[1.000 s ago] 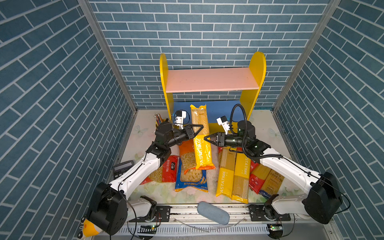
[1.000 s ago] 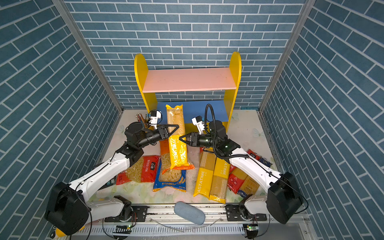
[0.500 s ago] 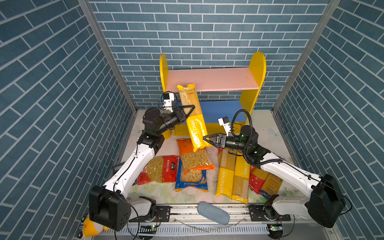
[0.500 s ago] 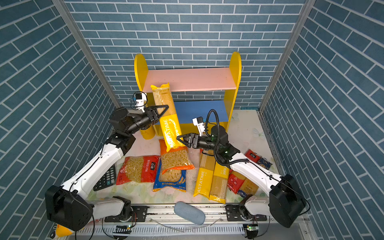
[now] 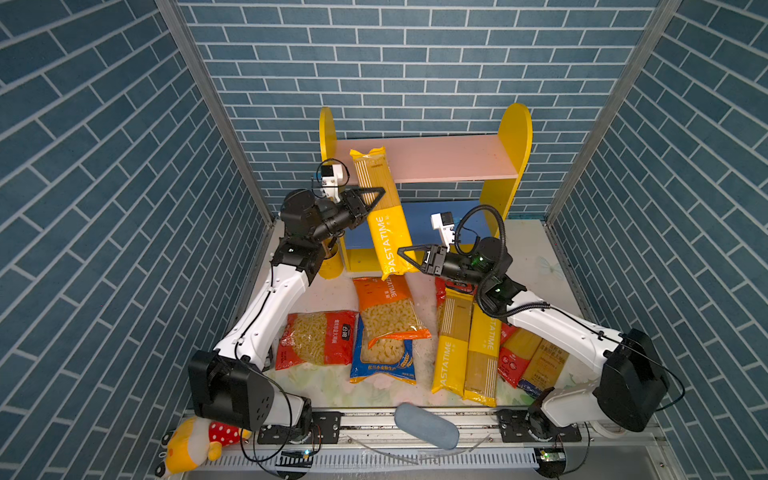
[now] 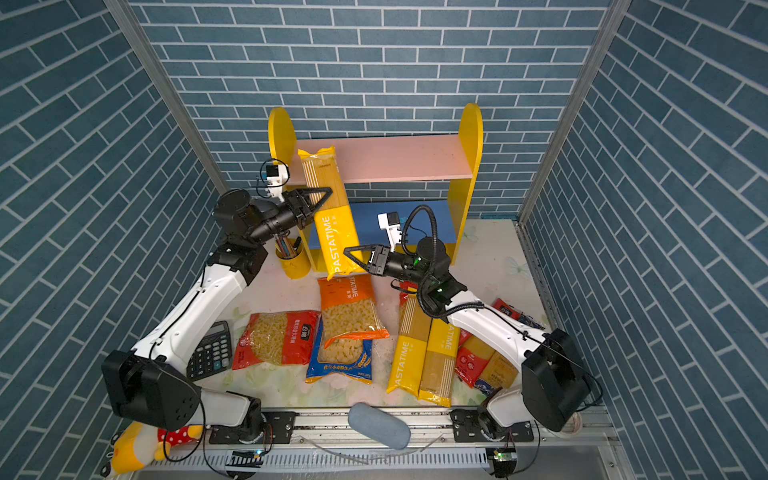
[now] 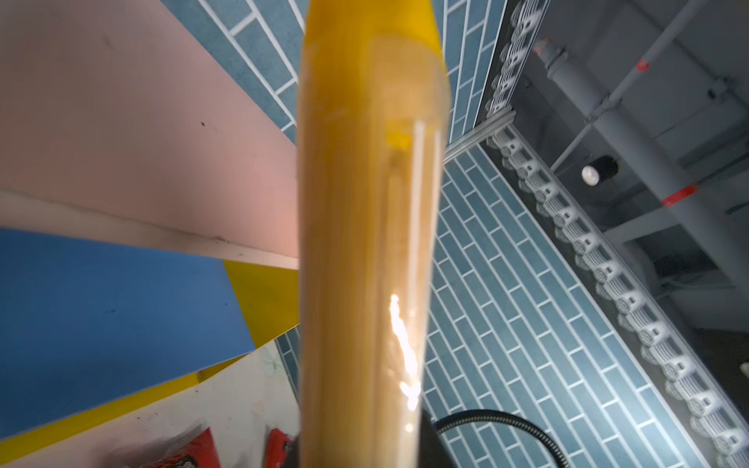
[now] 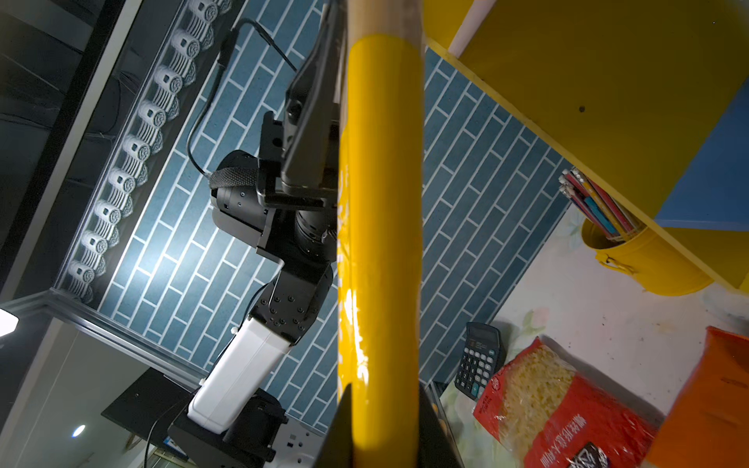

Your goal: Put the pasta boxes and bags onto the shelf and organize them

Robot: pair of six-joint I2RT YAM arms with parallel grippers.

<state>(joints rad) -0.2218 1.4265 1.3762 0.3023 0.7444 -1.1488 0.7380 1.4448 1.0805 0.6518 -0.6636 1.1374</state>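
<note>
A long yellow PASTATIME pack [image 5: 388,224] [image 6: 334,232] hangs tilted in the air in front of the shelf [image 5: 449,162] [image 6: 399,158]. Its clear top end overlaps the pink upper board. My left gripper [image 5: 374,199] [image 6: 322,199] [image 7: 364,445] is shut on its upper half. My right gripper [image 5: 405,255] [image 6: 351,255] [image 8: 379,425] is shut on its lower end, a finger pressed to each side. On the table lie an orange macaroni bag [image 5: 386,307], a red one [image 5: 318,345], a blue one [image 5: 384,361], two yellow spaghetti packs [image 5: 465,345] and red packs [image 5: 523,357].
A yellow pencil cup [image 6: 293,262] stands by the shelf's left side panel, under my left arm. A calculator [image 6: 210,351] lies at the table's left edge. A plush toy [image 5: 195,444] and a grey pad [image 5: 426,424] sit on the front rail.
My left gripper has lifted the yellow pack higher, up to the pink board. My right gripper opened wide, then closed on the pack's lower end.
</note>
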